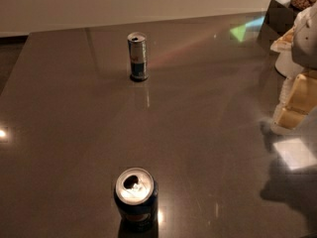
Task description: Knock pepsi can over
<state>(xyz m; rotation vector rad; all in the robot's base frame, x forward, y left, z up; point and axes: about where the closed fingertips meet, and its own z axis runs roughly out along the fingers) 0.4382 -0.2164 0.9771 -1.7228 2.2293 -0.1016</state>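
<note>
Pepsi can (pixel 136 198) stands upright, at the front of the dark table (pixel 64 113), not yet tipped. A slim silver-and-blue can (pixel 138 56) stands upright at the far side, well apart. Gripper (pixel 292 107) hangs at the right edge, clear of both, likely staged for approach. It is wide open.
</note>
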